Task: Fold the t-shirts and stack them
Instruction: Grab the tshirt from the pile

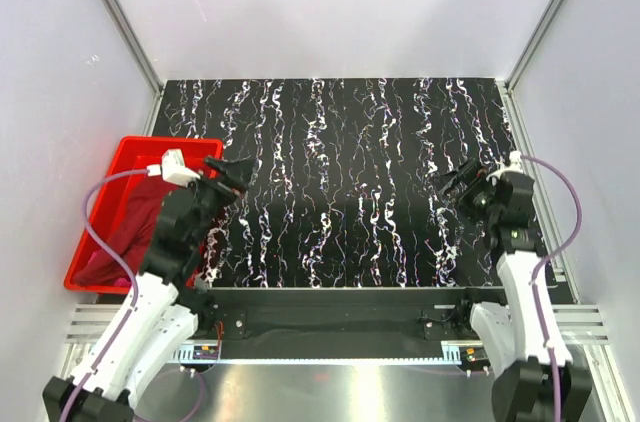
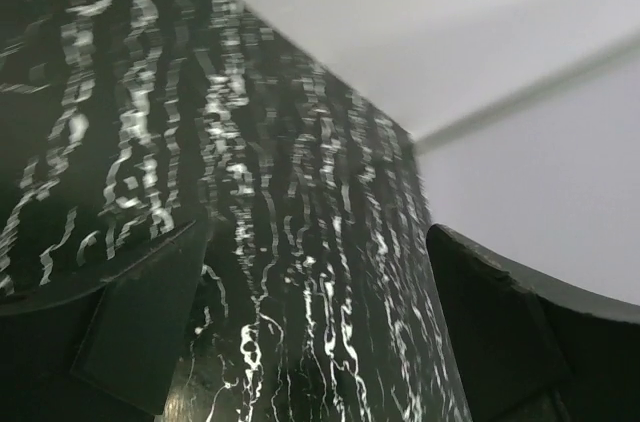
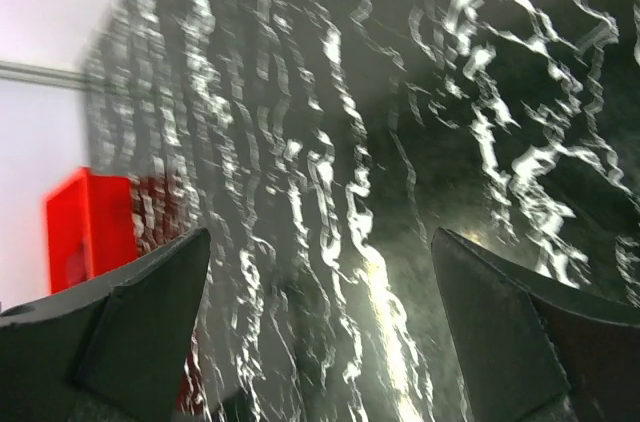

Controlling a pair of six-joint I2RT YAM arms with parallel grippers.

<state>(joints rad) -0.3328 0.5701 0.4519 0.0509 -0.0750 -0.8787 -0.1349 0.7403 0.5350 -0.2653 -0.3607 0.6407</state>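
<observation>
T-shirts [image 1: 130, 232] are lying bunched in the red bin [image 1: 128, 147] at the left edge of the frame, mostly dark crimson cloth, with what may be a brighter pink bit near the bin's lower corner. None of them is lying out on the desk [image 1: 350, 162] yet.

Just right of the bin, the left end effector [image 1: 232, 174] is hovering with its jaws standing wide and nothing between them. Its arm is leaning across the bin's right wall, and its purple cable [image 1: 97, 232] is looping over the cloth. To my eye that is where trouble is waiting. A reach into the heap is likely to be pinching both shirts at once, since they are lying tangled. A pull could also be dragging the light bin along or tipping it, if cloth is catching on the wall. The cable might be snagging the rim too.

Over at the right of the frame, the right end effector [image 1: 455, 182] is likewise gaping and carrying nothing, well apart from the bin. If a shirt is coming out crumpled, the far arm may be struggling to find a hem, and the fold would be going crooked.
</observation>
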